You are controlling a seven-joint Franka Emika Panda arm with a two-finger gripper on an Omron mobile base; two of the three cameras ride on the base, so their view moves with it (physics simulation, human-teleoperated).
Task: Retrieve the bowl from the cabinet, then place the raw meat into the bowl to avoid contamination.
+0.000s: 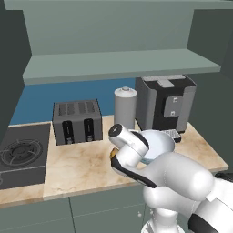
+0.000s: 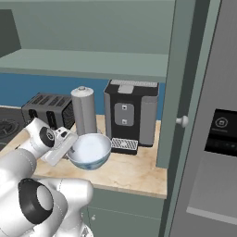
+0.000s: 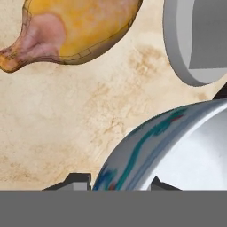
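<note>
1. The bowl [image 1: 162, 138] stands upright on the surface [image 1: 77, 169], right of centre in the left base view. It is in front of the canister [image 1: 125, 108] and the dark coffee machine [image 1: 166, 102]. It is out of the cabinet [image 1: 113, 63], whose shelf runs bare across the top of the frame, so the first half of the task looks done.

2. The end effector [image 3: 117, 181] is at the left rim of the bowl. In the hand view its two dark tips rise at the bottom edge, one outside the patterned wall and one inside. A pinch on the rim suits a deep bowl that is too wide to span.

3. I cannot tell whether the tips are clamped on the rim or just off it. They sit very close to the wall on both sides, but the contact itself is cut off at the frame's bottom.

4. The meat [image 3: 84, 26] lies on the surface at the upper left of the hand view, narrow end pointing left. It is near the bowl but apart from it, with bare marble between. In the left base view an orange sliver peeks from behind the wrist.

5. Setting the bowl close beside the meat keeps the coming transfer short.

6. The next step, as I judge it, is to let go of the rim, lift clear and move over the meat.
</note>
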